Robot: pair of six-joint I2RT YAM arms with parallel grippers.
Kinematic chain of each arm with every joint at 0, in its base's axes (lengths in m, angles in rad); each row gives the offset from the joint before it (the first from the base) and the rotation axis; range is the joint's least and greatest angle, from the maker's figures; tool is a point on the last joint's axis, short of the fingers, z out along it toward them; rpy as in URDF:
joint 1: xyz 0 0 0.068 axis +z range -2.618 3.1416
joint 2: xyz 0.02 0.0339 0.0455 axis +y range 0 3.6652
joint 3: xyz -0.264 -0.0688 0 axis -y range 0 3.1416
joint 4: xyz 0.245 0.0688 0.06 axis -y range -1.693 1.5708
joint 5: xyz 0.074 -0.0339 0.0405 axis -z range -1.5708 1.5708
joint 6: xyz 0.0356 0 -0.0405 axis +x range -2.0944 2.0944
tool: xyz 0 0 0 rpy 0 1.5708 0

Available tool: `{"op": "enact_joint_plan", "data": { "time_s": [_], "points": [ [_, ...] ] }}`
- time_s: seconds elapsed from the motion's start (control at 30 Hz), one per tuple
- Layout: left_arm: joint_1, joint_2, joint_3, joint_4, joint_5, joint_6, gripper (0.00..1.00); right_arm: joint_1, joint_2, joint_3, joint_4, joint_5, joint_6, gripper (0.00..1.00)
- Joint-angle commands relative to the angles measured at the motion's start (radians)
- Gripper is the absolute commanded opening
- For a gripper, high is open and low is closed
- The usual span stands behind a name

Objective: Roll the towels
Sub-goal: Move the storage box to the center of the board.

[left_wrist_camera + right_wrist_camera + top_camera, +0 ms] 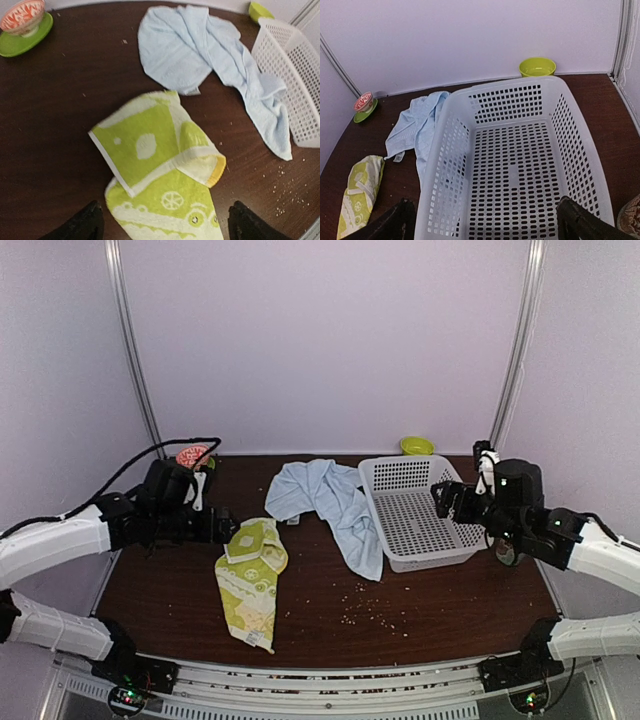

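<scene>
From above, the yellow-green towel (pixel 252 580) lay rumpled at near left on the table (pixel 450 600). The light-blue towel (pixel 330 505) was bunched beyond it, its right end against the white basket (pixel 378 510). The left gripper (pixel 222 527) hovered just left of the green cloth, and the right gripper (pixel 442 498) hung over the basket. Neither cloth was rolled, so I judged the task barely begun; the next move called for spreading one flat.

The left wrist view showed its fingers (pixel 87 225) wide apart and empty. It also showed the green towel's far end doubled over, which was clearer here.

The right wrist view showed its fingers (pixel 395 222) apart, holding nothing. Only this view gave the basket's perforated floor close up.
</scene>
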Motion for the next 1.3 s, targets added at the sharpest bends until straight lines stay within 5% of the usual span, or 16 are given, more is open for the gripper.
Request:
{"op": "enact_joint_plan", "data": {
  "time_s": [0.0, 0.17, 0.47, 0.7, 0.93, 1.13, 1.27],
  "points": [
    [-0.121, 0.154, 0.053, -0.083, -0.09, -0.158, 0.81, 0.071, 0.04, -0.067, -0.01, -0.021, 0.066, 0.98],
    [-0.197, 0.291, 0.107, -0.077, -0.071, -0.196, 0.74, 0.164, 0.109, -0.065, 0.007, -0.015, 0.103, 0.96],
    [-0.272, 0.621, 0.482, -0.288, -0.256, -0.062, 0.75, 0.226, 0.14, -0.018, -0.044, 0.073, 0.094, 0.97],
    [-0.304, 0.771, 0.629, -0.378, -0.287, -0.137, 0.81, 0.225, 0.102, -0.037, -0.06, 0.113, 0.083, 0.97],
    [-0.316, 0.879, 0.69, -0.402, -0.307, -0.24, 0.77, 0.225, 0.097, -0.03, -0.071, 0.124, 0.073, 0.98],
    [-0.297, 0.899, 0.704, -0.403, -0.344, -0.245, 0.5, 0.225, 0.044, -0.03, -0.103, 0.127, 0.073, 0.98],
    [-0.278, 0.891, 0.705, -0.403, -0.356, -0.226, 0.19, 0.225, 0.004, -0.03, -0.116, 0.122, 0.077, 0.98]
  ]
}}
